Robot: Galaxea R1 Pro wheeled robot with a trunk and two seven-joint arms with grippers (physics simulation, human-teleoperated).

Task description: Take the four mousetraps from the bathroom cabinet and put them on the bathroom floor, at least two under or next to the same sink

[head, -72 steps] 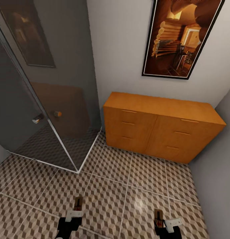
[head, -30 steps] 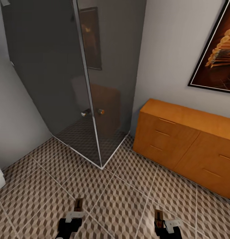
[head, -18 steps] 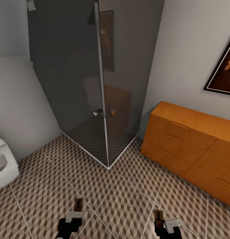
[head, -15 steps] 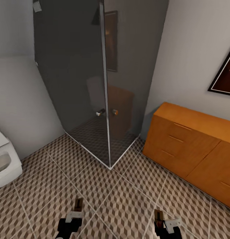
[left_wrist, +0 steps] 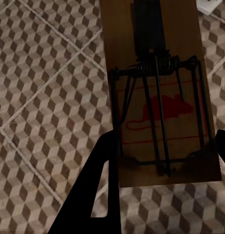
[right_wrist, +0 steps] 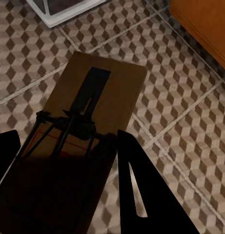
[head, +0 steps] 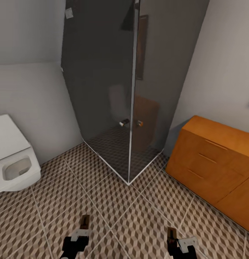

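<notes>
I am looking down over both arms at the bathroom floor point(head: 113, 205), its cube-printed tiles running from the bottom of the head view to the walls. My left gripper point(head: 84, 225) sits low in that view with its fingers closed on a mousetrap point(head: 85, 221), the tan board sticking out forward past the tips. In the left wrist view the same left-hand mousetrap point(left_wrist: 158, 92) hangs over the tiles: I can see its dark wire bar and spring and a red mouse printed on the wood, and a dark finger point(left_wrist: 100, 185) lies against one long edge of the board. The other finger barely shows at the picture's edge.

My right gripper point(head: 172, 237) is also low in the head view, fingers closed on a second mousetrap point(head: 171, 235). In the right wrist view that right-hand mousetrap point(right_wrist: 88, 131) is held flat above the floor, a black finger point(right_wrist: 136, 190) against one long side and another at the opposite side, and its dark metal parts point toward the camera.

Ahead stands a dark glass shower enclosure point(head: 117, 93) with a pale frame and a small chrome handle. The cabinet point(head: 214, 165) stands to the right of it against the wall, orange-brown, its drawers shut. A white toilet point(head: 14, 158) sits on the floor at the left, well apart from the cabinet. Both traps are off the floor, each in its gripper.
</notes>
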